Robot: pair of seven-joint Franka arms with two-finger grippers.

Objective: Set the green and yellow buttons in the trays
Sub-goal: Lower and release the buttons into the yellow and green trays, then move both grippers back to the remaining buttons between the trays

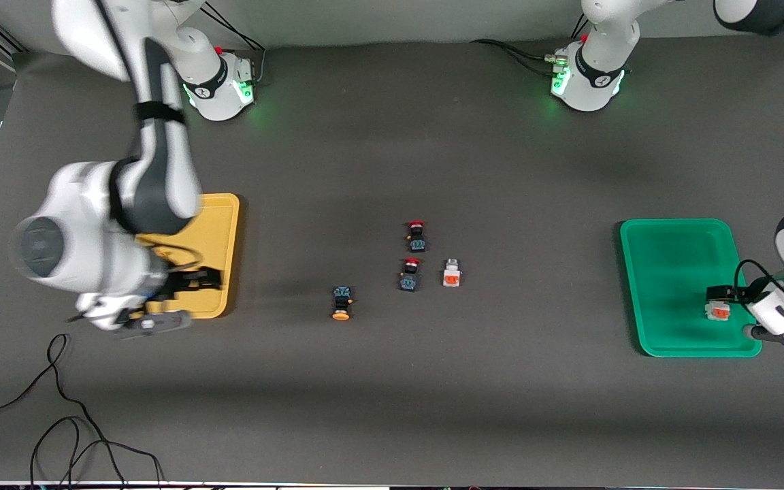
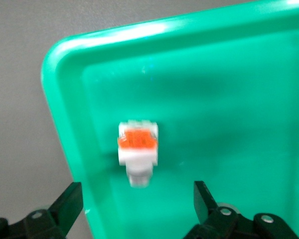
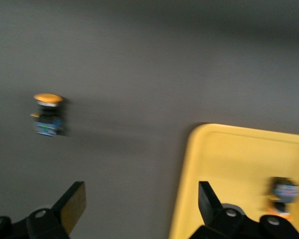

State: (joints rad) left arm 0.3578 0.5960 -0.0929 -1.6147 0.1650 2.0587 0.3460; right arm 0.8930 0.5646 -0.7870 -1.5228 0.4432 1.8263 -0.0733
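Note:
The green tray (image 1: 671,272) lies at the left arm's end of the table. A white-grey button with an orange-red face (image 1: 718,312) lies in it, near the corner closest to the front camera. My left gripper (image 1: 722,301) is open and empty just above that button (image 2: 138,147), its gripper (image 2: 138,204) not touching it. The yellow tray (image 1: 225,211) lies at the right arm's end. My right gripper (image 1: 196,279) is open and empty over the tray's edge (image 3: 139,204). A dark-bodied button (image 3: 284,193) lies in the yellow tray (image 3: 239,159). A yellow-capped button (image 1: 341,303) and a second white-grey button (image 1: 452,273) lie mid-table.
Two dark switches with red caps (image 1: 417,236) (image 1: 410,274) stand mid-table beside the white-grey button. The yellow-capped button also shows in the right wrist view (image 3: 48,114). Black cables (image 1: 58,408) lie near the table's front edge at the right arm's end.

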